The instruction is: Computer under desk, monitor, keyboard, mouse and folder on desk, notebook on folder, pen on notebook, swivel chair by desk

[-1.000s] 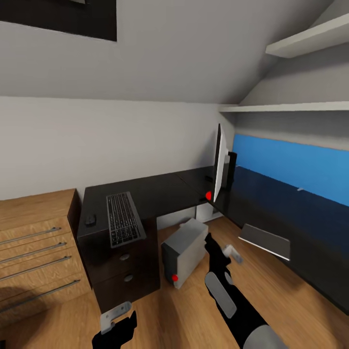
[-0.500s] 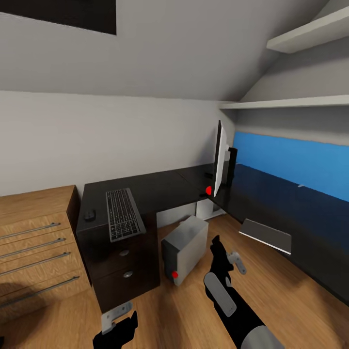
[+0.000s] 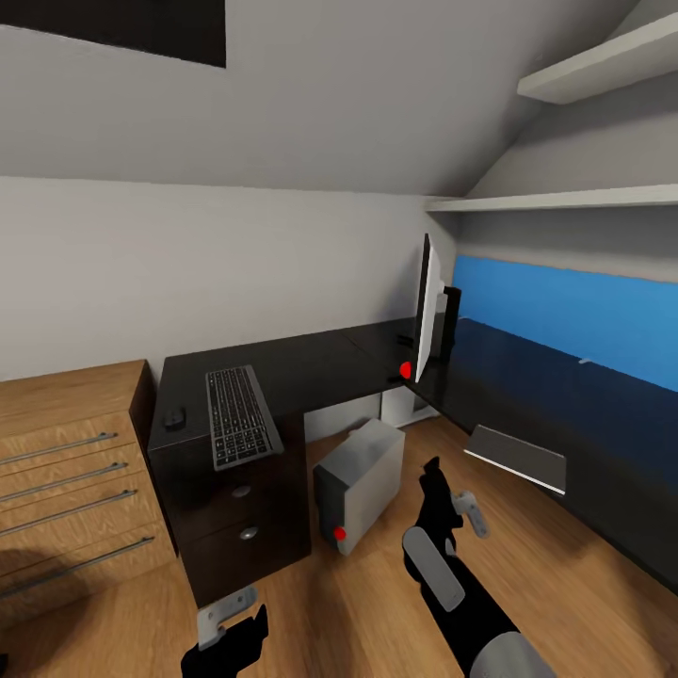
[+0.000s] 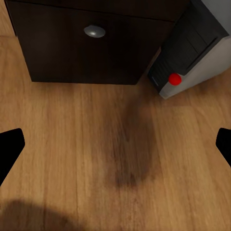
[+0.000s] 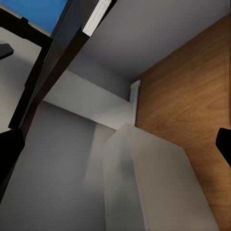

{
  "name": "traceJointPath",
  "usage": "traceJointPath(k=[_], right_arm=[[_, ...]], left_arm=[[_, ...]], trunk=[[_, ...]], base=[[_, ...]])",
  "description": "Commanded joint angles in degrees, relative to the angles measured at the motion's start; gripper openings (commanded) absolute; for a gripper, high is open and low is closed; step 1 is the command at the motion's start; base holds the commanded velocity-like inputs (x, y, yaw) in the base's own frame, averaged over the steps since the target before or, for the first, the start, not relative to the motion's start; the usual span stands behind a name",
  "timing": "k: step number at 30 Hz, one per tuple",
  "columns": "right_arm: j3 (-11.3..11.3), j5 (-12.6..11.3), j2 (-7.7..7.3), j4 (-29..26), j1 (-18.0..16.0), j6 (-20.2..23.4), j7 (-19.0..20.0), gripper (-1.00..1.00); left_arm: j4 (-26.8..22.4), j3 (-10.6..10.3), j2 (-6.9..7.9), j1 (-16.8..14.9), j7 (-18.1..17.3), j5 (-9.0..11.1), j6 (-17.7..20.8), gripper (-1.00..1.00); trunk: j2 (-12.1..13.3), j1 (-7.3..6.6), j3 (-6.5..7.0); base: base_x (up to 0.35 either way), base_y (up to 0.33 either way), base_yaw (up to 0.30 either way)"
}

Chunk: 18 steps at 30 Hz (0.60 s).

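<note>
The black L-shaped desk (image 3: 320,367) fills the room's corner. On its left wing lie the keyboard (image 3: 241,415) and, left of it, the small black mouse (image 3: 174,418). The monitor (image 3: 428,307) stands edge-on at the corner. On the right wing the grey notebook (image 3: 517,458) lies at the front edge, and a thin white pen (image 3: 586,361) lies farther back. The grey computer (image 3: 363,483) (image 4: 192,48) (image 5: 144,187) stands on the floor by the drawers. My right gripper (image 3: 454,501) (image 5: 115,149) hangs open just right of it. My left gripper (image 3: 226,617) (image 4: 115,144) is open over bare floor. The folder and swivel chair are out of view.
A wooden cabinet (image 3: 66,471) with long bar handles stands left of the desk. The desk's black drawers (image 3: 243,527) (image 4: 91,43) have round knobs. White shelves (image 3: 584,71) hang above the right wing, with a blue wall band (image 3: 565,315) behind it. The floor is wood (image 4: 115,159).
The head camera has tilted slightly, shifting the whole picture up. My right gripper has drifted a little right and lower beside the computer. The left gripper has stayed put.
</note>
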Motion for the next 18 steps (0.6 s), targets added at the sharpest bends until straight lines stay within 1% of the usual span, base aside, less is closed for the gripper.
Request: traceJointPath(k=[1, 3, 10, 18], right_arm=[[-0.26, -0.19, -0.03, -0.04, -0.04, -0.27, -0.24, 1.00], [-1.34, -0.18, -0.03, -0.07, -0.04, -0.30, -0.21, 1.00], [-3.08, -0.20, -0.04, -0.07, -0.04, -0.31, -0.21, 1.00], [-3.90, -0.32, -0.17, -0.24, -0.04, 0.18, -0.04, 1.00]], left_arm=[[-0.10, -0.04, 0.00, -0.01, 0.35, 0.37, 0.15, 1.00], [-0.07, -0.04, 0.00, -0.01, 0.34, 0.37, 0.15, 1.00], [-0.02, -0.04, 0.00, -0.01, 0.33, 0.37, 0.16, 1.00], [-0.02, -0.04, 0.00, -0.01, 0.33, 0.37, 0.20, 1.00]], trunk=[[-0.03, 0.00, -0.05], [-0.03, 0.00, -0.05], [-0.03, 0.00, -0.05], [-0.03, 0.00, -0.05]], base=[[0.000, 0.000, 0.000], [0.000, 0.000, 0.000], [0.000, 0.000, 0.000], [0.000, 0.000, 0.000]])
